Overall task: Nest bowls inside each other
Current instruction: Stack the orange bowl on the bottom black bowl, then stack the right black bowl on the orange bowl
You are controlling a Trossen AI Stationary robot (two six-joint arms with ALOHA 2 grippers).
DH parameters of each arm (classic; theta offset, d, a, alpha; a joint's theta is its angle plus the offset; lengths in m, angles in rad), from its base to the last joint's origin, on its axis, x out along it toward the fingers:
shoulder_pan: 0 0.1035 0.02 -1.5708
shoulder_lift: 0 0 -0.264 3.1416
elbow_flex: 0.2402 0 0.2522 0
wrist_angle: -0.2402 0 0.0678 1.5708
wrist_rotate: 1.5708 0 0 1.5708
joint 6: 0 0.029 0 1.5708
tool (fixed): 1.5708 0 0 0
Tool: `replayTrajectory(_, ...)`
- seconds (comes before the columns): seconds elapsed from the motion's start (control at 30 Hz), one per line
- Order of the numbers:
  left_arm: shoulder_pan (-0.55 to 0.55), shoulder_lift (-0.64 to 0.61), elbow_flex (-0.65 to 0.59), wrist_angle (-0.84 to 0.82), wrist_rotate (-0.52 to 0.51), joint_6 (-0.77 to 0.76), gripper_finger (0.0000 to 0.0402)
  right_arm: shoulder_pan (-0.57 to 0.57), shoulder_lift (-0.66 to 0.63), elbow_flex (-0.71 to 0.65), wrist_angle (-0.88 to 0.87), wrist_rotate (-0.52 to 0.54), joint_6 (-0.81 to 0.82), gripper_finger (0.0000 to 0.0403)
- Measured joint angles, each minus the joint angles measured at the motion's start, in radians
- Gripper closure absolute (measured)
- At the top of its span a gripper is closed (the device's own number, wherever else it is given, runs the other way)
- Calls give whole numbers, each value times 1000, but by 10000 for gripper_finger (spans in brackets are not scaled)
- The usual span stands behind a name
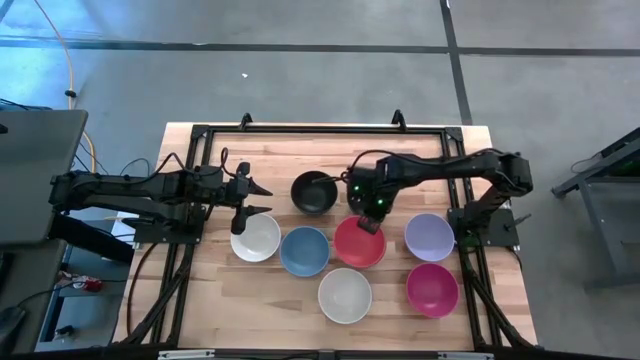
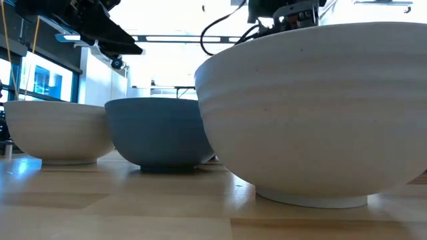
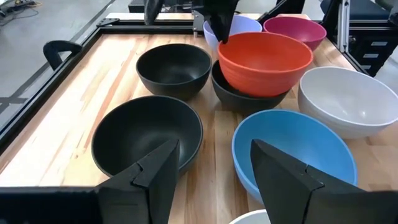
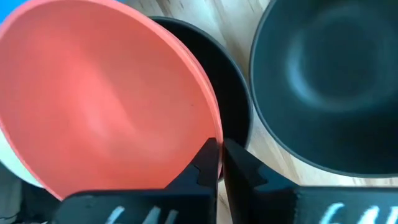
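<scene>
My right gripper [image 1: 370, 218] is shut on a red-pink bowl [image 1: 358, 243] at mid-table. That bowl tilts, with its lower part inside a black bowl [image 3: 245, 94]. Another black bowl [image 1: 314, 192] stands just beyond it toward the far edge. Standing on their bases on the wood are a white bowl [image 1: 255, 238], a light blue bowl [image 1: 305, 251], a second white bowl [image 1: 345, 295], a lavender bowl [image 1: 430, 236] and a magenta bowl [image 1: 432, 288]. My left gripper [image 3: 214, 149] waits open at the left, to the left of a black bowl [image 3: 147, 134], touching nothing. My right gripper pinches the red-pink bowl's rim [image 4: 211, 127] on the side nearest the far edge, one finger inside the bowl and one outside. The fingers come steeply from above. The bowl hangs tilted, its far side raised and its underside down in the black bowl [image 4: 233, 109].
A black metal frame [image 1: 300, 130] runs around the wooden table top. The bowls crowd the middle and near part of the table. Bare wood lies along the far edge [image 1: 300, 155]. In the low view the nearest white bowl [image 2: 313, 113] fills most of the picture.
</scene>
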Motion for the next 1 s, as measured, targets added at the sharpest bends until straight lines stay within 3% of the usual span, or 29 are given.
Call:
replayTrajectory(0.53, 0, 0, 0, -47, 4, -14, 213, 0, 93, -1, -13, 18, -9, 398)
replayTrajectory(0.87, 0, 0, 0, -48, 4, -14, 213, 0, 93, 28, -29, 6, -34, 299)
replayTrajectory(1.0, 0, 0, 0, -48, 3, -14, 213, 0, 93, 97, -90, 25, -78, 279)
